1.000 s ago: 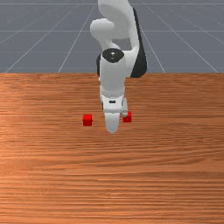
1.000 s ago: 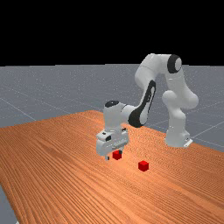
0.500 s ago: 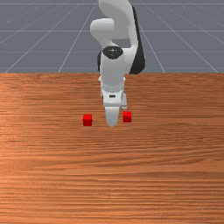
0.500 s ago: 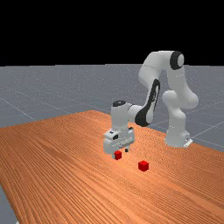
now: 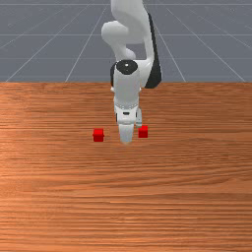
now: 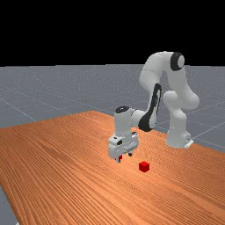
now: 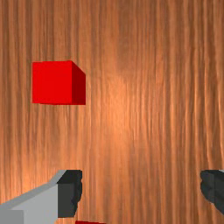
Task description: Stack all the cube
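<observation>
1. Wide open, my white, dark-fingered pincer (image 6: 124,157) hangs over the orange-brown wooden tabletop (image 5: 126,197), with nothing in its grip.
2. One solid red cube (image 5: 98,136) rests near my pincer, to its front view's left.
3. Another solid red cube (image 5: 143,132) rests near my pincer, to its front view's right, the two cubes well apart.

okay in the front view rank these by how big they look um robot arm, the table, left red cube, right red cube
1. Table
2. Robot arm
3. Left red cube and right red cube: these look nearly alike, so I won't rank one above the other.
</observation>
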Controlling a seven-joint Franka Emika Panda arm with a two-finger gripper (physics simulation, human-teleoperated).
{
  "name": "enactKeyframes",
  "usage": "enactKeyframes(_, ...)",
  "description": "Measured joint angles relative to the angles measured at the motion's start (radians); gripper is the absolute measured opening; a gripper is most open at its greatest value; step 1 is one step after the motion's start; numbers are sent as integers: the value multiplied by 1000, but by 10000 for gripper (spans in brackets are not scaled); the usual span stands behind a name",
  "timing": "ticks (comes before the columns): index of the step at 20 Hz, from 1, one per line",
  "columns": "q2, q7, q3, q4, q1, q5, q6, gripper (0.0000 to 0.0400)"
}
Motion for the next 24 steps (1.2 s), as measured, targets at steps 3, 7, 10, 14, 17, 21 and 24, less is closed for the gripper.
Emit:
enactKeyframes(3, -3, 65, 1, -19, 27, 6, 37, 400)
enactKeyframes(7, 2, 63, 12, -15, 43, 0, 25, 400)
enactKeyframes(10, 34, 62, 12, -1, 43, 1, 31, 400)
enactKeyframes(14, 82, 62, 12, 15, 43, 0, 54, 400)
enactKeyframes(17, 110, 64, 11, 15, 44, -1, 92, 400)
enactKeyframes(21, 114, 60, 14, 2, 41, 2, 117, 400)
enactKeyframes(24, 109, 65, 11, -9, 45, -2, 127, 400)
